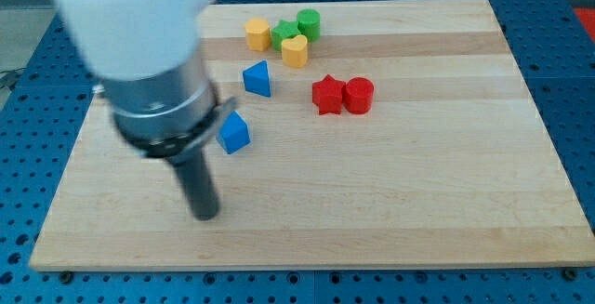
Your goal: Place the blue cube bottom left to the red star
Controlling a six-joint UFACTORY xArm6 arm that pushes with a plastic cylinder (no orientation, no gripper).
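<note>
The red star (326, 95) lies right of the board's middle, touching a red cylinder (359, 95) on its right. A blue cube (233, 133) lies to the star's lower left, some way off. A second blue block, a wedge shape (257, 78), lies above the cube. My tip (204, 214) rests on the board below and left of the blue cube, apart from it. The arm's wide body hides the board's upper left part.
Near the view's top a yellow block (257, 34), a green block (285, 33), a green cylinder (309, 23) and a yellow heart-like block (295, 51) cluster together. The wooden board (446, 192) sits on a blue perforated table.
</note>
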